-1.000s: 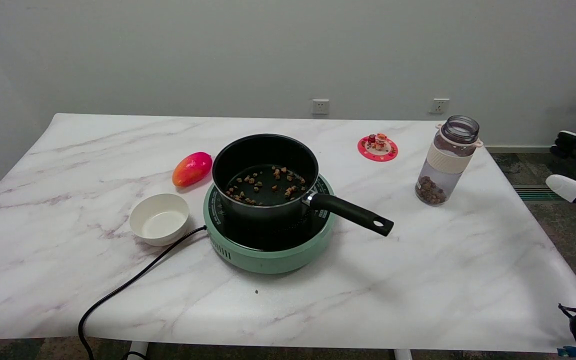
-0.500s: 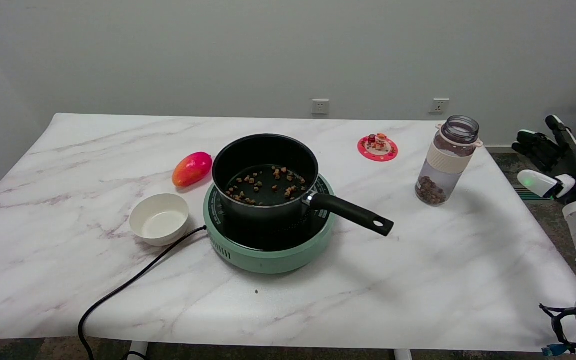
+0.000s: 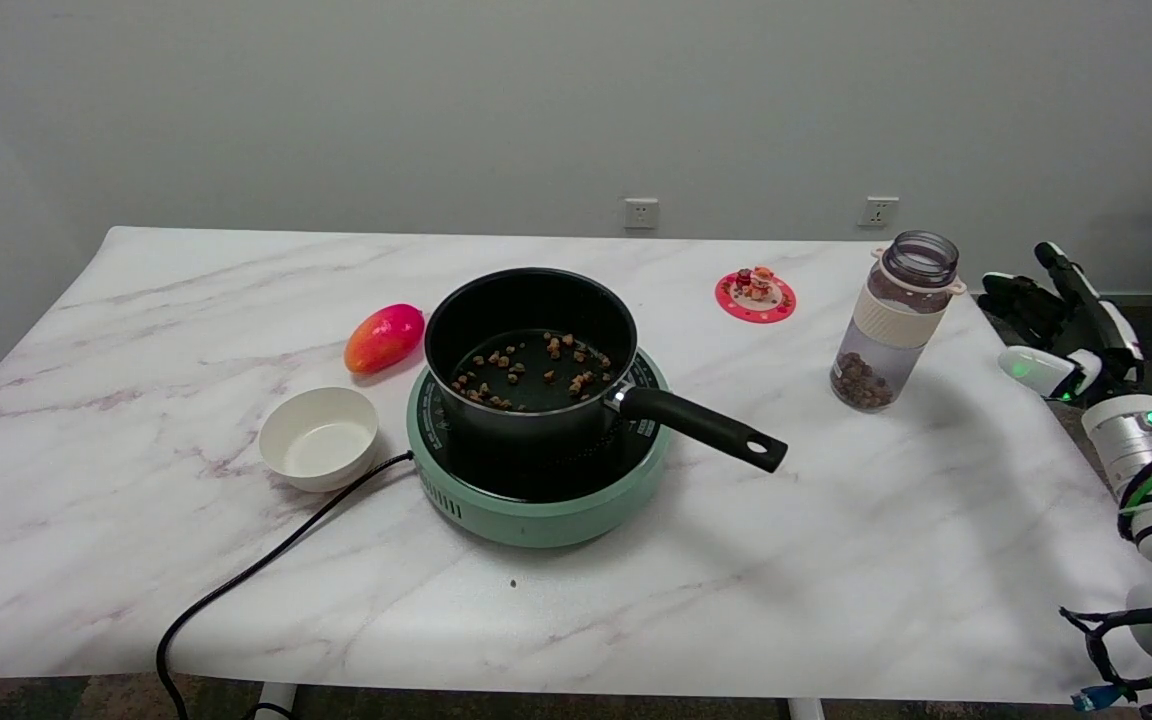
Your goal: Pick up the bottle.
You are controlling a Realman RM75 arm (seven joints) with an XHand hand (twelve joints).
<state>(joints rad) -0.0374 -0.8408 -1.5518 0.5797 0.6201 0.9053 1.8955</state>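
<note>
**A:** What was hard to read there? The right hand (image 3: 1061, 325) sat at the table's right edge, dark fingers (image 3: 1021, 300) against a dark floor, so their outline blurred into the background. The arm behind it ran off the picture's right side, and cables low in that corner were cut off too.

**B:** And the bottle (image 3: 894, 320)? Clear enough: upright, lid off, near the right end of the marble table (image 3: 836, 560), a pale band around its upper body, brown pellets heaped in the bottom. How full it was above them, I could not tell through the tinted wall.

**A:** Was the hand on it?

**B:** No. The hand hung just beyond the table edge, beside the bottle but apart from it, a strip of tabletop showing between them. Fingers spread, white thumb (image 3: 1036, 368) pointing toward the bottle, nothing in the grasp.

**A:** Anything else obscured?

**B:** The pot (image 3: 532, 350) on the green hotplate (image 3: 536, 505) hid most of the plate's top. The hotplate's cord (image 3: 266, 565) dropped off the near edge, out of view. The little figure on the red coaster (image 3: 755, 296) was too small to make out.
</note>
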